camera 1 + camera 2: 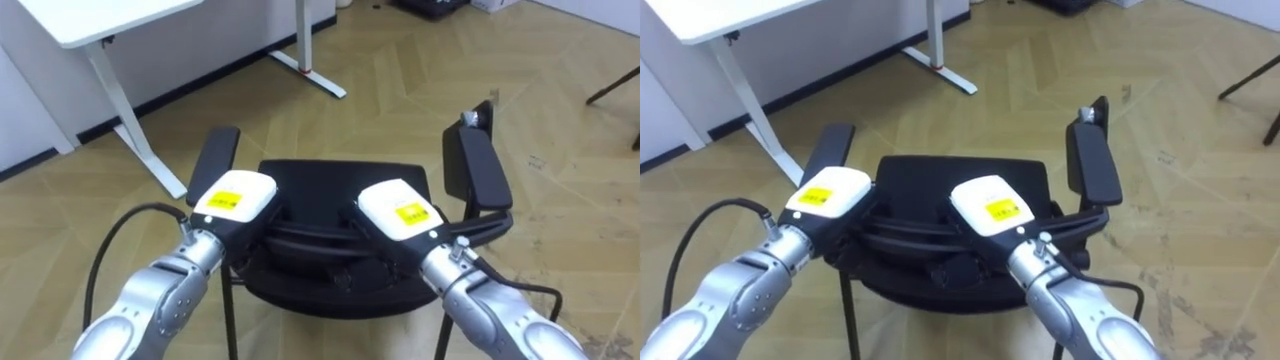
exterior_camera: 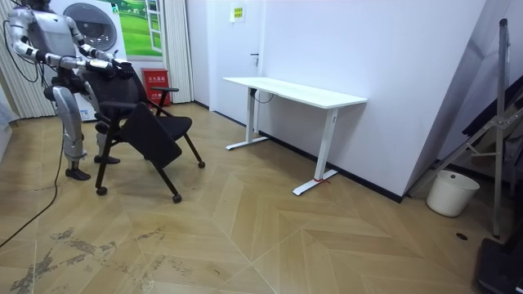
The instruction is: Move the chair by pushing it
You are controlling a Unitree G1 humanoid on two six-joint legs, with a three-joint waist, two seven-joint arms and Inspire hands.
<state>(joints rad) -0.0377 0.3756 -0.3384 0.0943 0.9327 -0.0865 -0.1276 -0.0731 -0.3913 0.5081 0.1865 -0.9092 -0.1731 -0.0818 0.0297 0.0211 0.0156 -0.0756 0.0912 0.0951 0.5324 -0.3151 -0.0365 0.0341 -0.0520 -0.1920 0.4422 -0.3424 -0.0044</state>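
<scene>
1. The chair (image 1: 340, 178), black with castors, stands on the wood floor (image 1: 400, 90) near the room view's left edge. It is directly in front of the robot, with its backrest toward the robot and its seat facing away.
2. The left armrest (image 1: 215, 155) and right armrest (image 1: 478, 165) sit on either side of the seat. A small grey fitting shows at the far end of the right one.
3. The left hand (image 1: 232, 198) lies on the top edge of the backrest, on its left part, with the white back of the hand facing up.
4. The right hand (image 1: 400, 210) lies on the same edge, on its right part, level with the left hand and well apart from it.
5. The left hand appears to grip the backrest; whether the right hand does too cannot be told. The front of each hand is lost over the black backrest.
6. The robot stands upright behind the chair, with both arms reaching forward to the top of the backrest.
7. A white desk (image 2: 294, 91) stands against the wall, well apart from the chair and toward the room view's right. In the eye views its leg and foot lie ahead and to the left of the chair.
8. A red box (image 2: 155, 82) sits on the floor by the wall beyond the chair.
9. A white bucket (image 2: 452, 193) stands far off at the room view's right.
</scene>
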